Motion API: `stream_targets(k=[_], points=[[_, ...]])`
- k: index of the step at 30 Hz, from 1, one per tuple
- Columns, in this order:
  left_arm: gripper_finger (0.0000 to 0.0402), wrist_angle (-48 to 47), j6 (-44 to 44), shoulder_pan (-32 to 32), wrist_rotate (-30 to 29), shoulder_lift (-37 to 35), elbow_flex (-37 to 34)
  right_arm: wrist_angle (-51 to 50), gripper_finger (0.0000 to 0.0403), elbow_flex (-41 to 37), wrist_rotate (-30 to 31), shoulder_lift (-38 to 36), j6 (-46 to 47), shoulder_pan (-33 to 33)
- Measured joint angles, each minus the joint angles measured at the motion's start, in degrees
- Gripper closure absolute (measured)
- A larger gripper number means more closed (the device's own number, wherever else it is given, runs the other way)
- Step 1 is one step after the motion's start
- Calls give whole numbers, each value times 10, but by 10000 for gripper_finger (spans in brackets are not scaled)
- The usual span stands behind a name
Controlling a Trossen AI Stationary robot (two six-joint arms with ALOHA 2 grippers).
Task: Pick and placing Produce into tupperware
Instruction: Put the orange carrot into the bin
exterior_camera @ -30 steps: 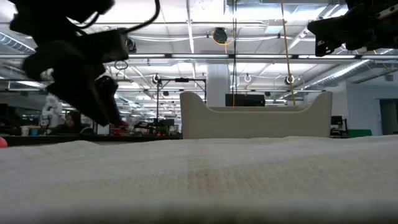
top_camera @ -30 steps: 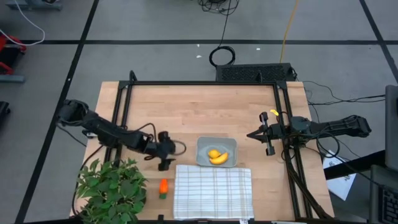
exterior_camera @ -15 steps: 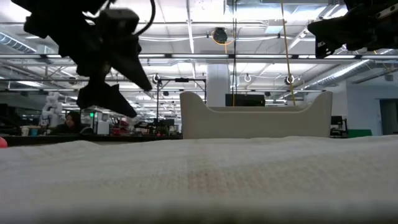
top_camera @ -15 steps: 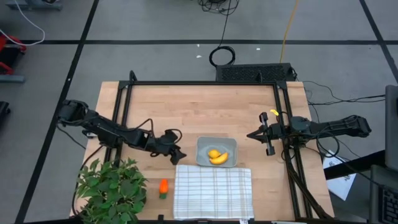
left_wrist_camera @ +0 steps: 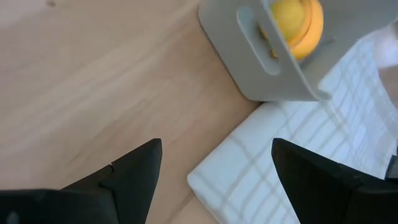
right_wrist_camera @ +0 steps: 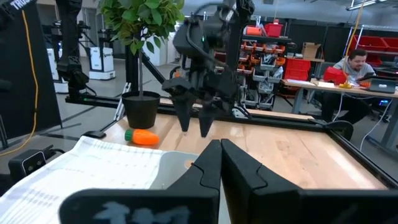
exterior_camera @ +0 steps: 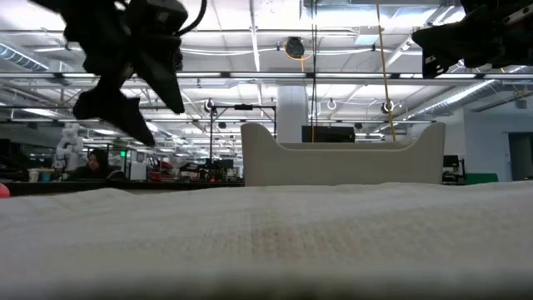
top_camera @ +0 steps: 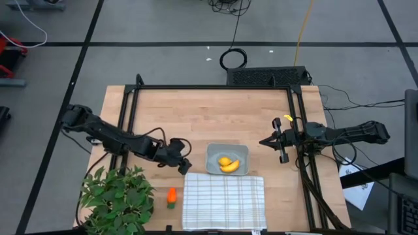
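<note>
The grey tupperware sits on the wood table with the yellow banana and a smaller yellow lump inside. The orange carrot lies on the table between the plant and the checked cloth. My left gripper hangs open above the table just left of the tupperware, over the cloth's far left corner, with nothing between its fingers. My right gripper is shut and holds nothing, raised at the table's right side, pointing left.
A white checked cloth lies at the near edge, right in front of the tupperware. A leafy green plant stands at the near left corner. Black frame rails run along the table's far, left and right sides.
My left gripper has risen and shifted a little toward the tupperware. It has rolled about its own axis, so its fingers now stand turned from where they were. It has stayed open.
</note>
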Motion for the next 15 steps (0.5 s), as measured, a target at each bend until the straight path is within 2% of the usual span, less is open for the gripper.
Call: stream_targets(k=[7,15], points=[[92,-144,36,32,17,0,113,1,403,0,0,0,21,0],[92,-197,48,87,82,1,145,0,403,0,0,0,24,0]])
